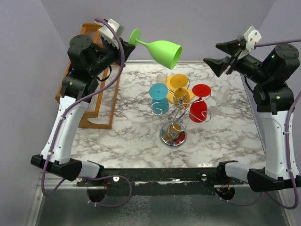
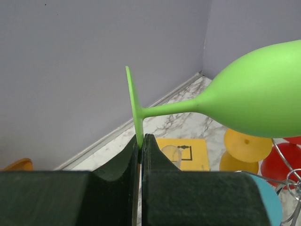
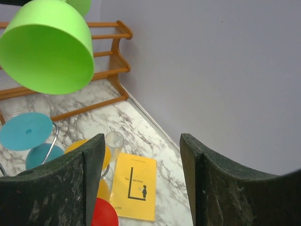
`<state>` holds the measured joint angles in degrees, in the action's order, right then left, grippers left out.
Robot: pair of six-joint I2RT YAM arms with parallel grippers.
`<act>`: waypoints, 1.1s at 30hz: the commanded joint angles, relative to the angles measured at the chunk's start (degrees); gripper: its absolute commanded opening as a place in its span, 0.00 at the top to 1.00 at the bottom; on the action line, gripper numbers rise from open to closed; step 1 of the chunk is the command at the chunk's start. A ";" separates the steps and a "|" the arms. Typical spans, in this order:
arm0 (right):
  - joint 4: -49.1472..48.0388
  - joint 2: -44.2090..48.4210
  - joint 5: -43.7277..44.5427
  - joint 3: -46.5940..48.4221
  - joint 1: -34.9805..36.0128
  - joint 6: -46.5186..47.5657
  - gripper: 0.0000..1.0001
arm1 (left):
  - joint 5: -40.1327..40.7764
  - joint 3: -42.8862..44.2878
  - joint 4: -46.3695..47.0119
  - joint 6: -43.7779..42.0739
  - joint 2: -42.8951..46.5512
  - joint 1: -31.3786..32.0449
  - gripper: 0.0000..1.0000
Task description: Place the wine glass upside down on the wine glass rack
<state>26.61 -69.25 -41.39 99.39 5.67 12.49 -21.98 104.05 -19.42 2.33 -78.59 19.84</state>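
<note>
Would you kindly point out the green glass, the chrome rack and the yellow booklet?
green glass (image 1: 165, 52), top external view, on its bowl.
chrome rack (image 1: 173, 136), top external view, on its round base.
yellow booklet (image 3: 135, 186), right wrist view, on its cover.

Bright, even light; soft shadows; the wine glass rack (image 1: 178, 114) glints.

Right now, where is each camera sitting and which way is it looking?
Top camera: above and behind, looking down on the marble table and wine glass rack; both arms show.
Left wrist: on its arm, looking along the shut left pincer at the green wine glass's foot.
Right wrist: on its arm, looking past the open right pincer toward the orange wooden rack.
Shared: that glass, in all three.
</note>
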 commanded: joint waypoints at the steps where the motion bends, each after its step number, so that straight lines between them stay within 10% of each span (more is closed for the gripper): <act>1: 6.98 1.04 1.15 1.34 0.26 7.22 0.36 | 0.07 0.88 -6.45 -11.80 3.43 -0.07 1.00; 12: 21.19 -0.41 -23.25 -0.04 0.30 20.57 0.41 | -12.26 8.77 -28.74 -32.90 7.65 -0.08 1.00; 33: 24.40 -2.02 -26.65 -4.62 8.13 23.41 0.42 | -24.31 5.82 -47.22 -50.00 11.60 0.04 1.00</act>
<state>47.05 -70.30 -67.88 94.65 9.06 33.63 -43.57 110.10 -65.12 -45.04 -68.71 19.88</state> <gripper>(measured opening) 0.582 0.021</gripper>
